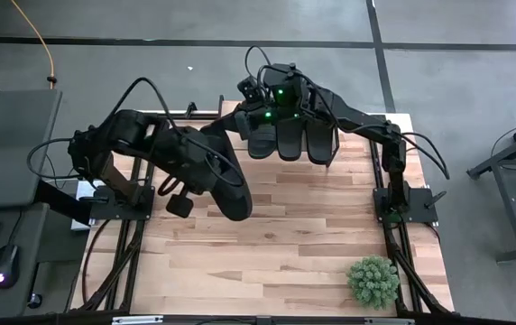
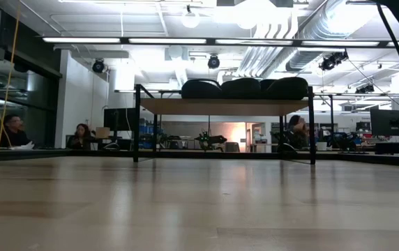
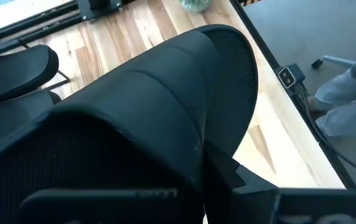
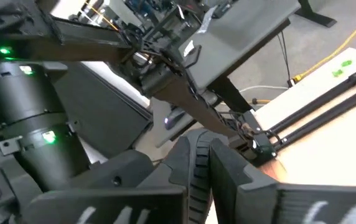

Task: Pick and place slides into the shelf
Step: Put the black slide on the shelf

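Holding one black slide pinched in its closed fingers, the left gripper carries it over the table near 9 o'clock of centre, while three more slides already sit side by side on the shelf at 12 o'clock. The right gripper, fingers pressed together, hangs at the far end of the held slide. Rubbery and light, the slide likely flexes; the ribbed strap or sole edge looks like the surest hold.
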`<state>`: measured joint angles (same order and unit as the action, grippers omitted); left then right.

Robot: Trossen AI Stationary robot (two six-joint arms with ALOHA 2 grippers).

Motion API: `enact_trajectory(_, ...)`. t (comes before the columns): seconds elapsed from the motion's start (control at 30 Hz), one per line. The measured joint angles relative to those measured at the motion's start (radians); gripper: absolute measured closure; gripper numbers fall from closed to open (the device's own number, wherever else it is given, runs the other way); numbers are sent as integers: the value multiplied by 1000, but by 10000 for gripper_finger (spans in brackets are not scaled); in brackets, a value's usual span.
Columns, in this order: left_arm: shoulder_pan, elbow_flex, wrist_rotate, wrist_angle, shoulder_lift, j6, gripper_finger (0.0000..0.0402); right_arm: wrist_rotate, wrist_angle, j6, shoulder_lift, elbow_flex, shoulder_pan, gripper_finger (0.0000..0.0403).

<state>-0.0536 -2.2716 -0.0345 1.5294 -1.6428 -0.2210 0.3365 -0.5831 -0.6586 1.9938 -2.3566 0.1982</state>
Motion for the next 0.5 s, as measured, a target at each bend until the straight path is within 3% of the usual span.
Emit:
enact_trajectory(0.23, 0, 2, 4, 17, -8, 15, 389, 12, 42, -18, 0, 0, 5, 395)
enact_trajectory(0.5, -1, 2, -6, 17, -23, 16, 389, 83, 32, -40, 2, 2, 5, 314)
